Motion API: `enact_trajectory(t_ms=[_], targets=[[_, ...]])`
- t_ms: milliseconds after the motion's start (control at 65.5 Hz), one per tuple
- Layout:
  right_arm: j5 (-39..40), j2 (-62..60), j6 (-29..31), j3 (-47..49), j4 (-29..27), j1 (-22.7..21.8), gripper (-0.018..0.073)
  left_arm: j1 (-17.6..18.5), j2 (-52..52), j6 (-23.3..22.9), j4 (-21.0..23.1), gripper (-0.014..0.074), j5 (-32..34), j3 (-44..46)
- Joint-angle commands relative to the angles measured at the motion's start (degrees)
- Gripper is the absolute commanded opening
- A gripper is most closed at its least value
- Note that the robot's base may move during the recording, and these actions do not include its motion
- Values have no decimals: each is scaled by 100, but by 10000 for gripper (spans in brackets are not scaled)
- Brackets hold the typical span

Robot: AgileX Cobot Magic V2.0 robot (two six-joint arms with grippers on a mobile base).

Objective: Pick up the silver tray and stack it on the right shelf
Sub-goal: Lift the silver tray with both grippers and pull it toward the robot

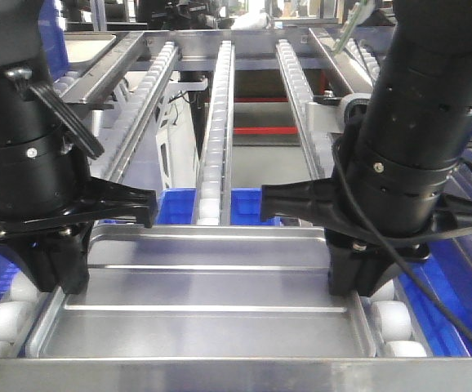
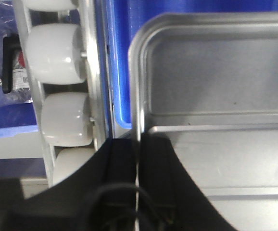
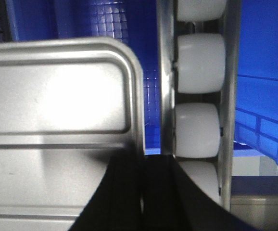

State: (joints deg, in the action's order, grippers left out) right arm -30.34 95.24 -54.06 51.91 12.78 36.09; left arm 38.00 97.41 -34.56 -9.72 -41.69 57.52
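The silver tray (image 1: 211,314) lies level between the roller lanes of the right shelf (image 1: 393,320), just behind the flat steel front bar (image 1: 236,376). My left gripper (image 1: 56,273) is shut on the tray's left rim, and my right gripper (image 1: 358,278) is shut on its right rim. In the left wrist view the black fingers (image 2: 156,159) pinch the rim of the tray (image 2: 216,86) beside white rollers (image 2: 57,53). The right wrist view shows the same clamp on the tray (image 3: 57,106), with my right gripper (image 3: 141,163) next to rollers (image 3: 199,62).
Blue bins (image 1: 175,208) sit below and beyond the tray's far edge (image 2: 115,72) (image 3: 115,29). Long roller lanes (image 1: 215,131) run away from me on a higher level. A plastic bag with a label (image 2: 6,62) lies to the left.
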Motion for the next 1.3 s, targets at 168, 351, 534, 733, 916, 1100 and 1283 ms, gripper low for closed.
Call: enact_trajectory(t_ms=[168, 351, 534, 733, 916, 1100, 1283], targets=[[-949, -788, 16, 714, -26, 1, 58, 18, -477, 45, 255, -100, -715, 668], [-1607, -1314, 22, 716, -223, 146, 58, 42, -1228, 26, 543, -100, -1064, 668], [-1831, -1799, -168, 463, -358, 717, 58, 58, -2102, -270, 524, -100, -1321, 365], [-1976, -2131, -1056, 43, -272, 1325, 60, 562, -3087, -1011, 225, -99, -1566, -441], [-2463, -2254, -1759, -56, 196, 2008, 60, 1545, -3442, -2016, -367, -96, -2059, -892], [-2756, -2271, -2108, -56, 345, 2543, 60, 2304, -3442, -2838, -550, -97, -2175, -915], [-3043, -2421, -2255, -56, 527, 2790, 60, 2714, -3231, -3060, -616, -97, -2254, -915]])
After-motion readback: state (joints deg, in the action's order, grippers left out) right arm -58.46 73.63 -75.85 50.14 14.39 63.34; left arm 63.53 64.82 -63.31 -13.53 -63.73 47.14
